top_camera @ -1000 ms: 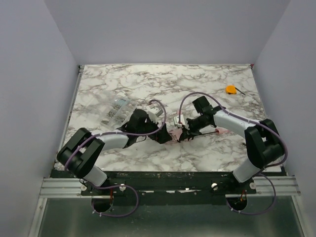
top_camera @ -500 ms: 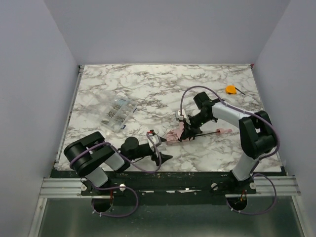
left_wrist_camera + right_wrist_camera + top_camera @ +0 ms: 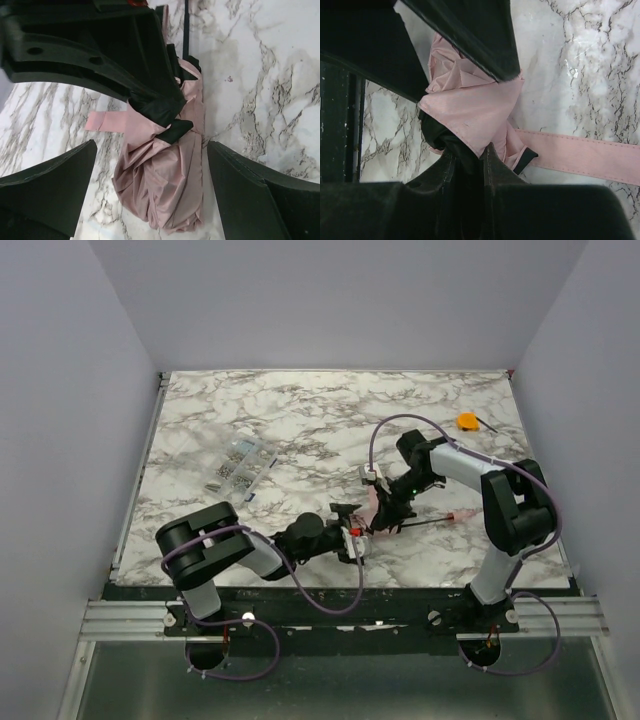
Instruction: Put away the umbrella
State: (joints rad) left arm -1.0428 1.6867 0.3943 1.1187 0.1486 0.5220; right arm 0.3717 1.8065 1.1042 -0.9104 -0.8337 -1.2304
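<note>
The pale pink umbrella (image 3: 371, 504) lies folded on the marble table, right of centre. Its slim shaft (image 3: 428, 521) runs right to the small pink handle (image 3: 462, 513). My right gripper (image 3: 386, 512) is shut on a fold of the canopy fabric (image 3: 470, 107). The pink strap (image 3: 580, 152) lies flat beside it. My left gripper (image 3: 352, 536) is open, low over the table. Its fingers (image 3: 55, 182) stand either side of the bunched canopy (image 3: 165, 185) without touching it. The right gripper's fingers (image 3: 165, 107) show pinching the fabric just beyond.
A clear packet of small metal parts (image 3: 238, 465) lies at the left middle of the table. A small orange object (image 3: 467, 421) lies at the far right. Grey walls close in three sides, and the left arm lies along the near edge.
My left arm pulled back from the umbrella toward the near edge, then reached right again, so its open jaws now straddle the canopy. The right gripper kept its hold and shifted slightly.
</note>
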